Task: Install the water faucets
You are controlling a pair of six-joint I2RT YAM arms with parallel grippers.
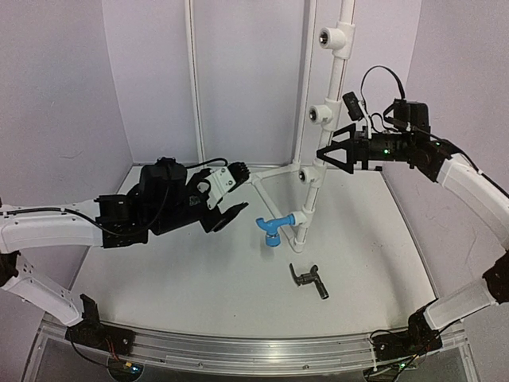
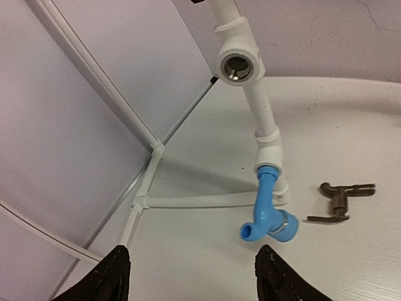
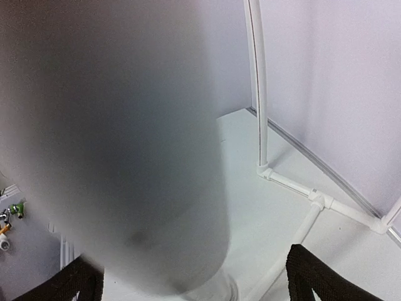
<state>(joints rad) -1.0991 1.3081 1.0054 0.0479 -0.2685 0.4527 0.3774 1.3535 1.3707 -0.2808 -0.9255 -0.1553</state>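
Observation:
The bright blue faucet [image 1: 274, 227] is fitted in the lowest tee of the upright white pipe stand [image 1: 328, 87], spout sideways; in the left wrist view the blue faucet [image 2: 269, 213] hangs just ahead of my fingers. The black faucet [image 1: 308, 278] lies loose on the table, also in the left wrist view [image 2: 341, 200]. My left gripper [image 1: 238, 193] is open and empty, left of the blue faucet, apart from it [image 2: 194, 279]. My right gripper [image 1: 322, 151] is open, its jaws either side of the stand's pipe [image 3: 125, 157], which fills that view as a blur [image 3: 200, 282].
Three white tees with empty round sockets sit up the stand [image 1: 334, 37], [image 1: 321, 114], [image 1: 308, 175]; one shows close in the left wrist view [image 2: 237, 63]. White base pipes [image 1: 274, 171] run along the floor to the back wall. White enclosure walls stand left, right and behind.

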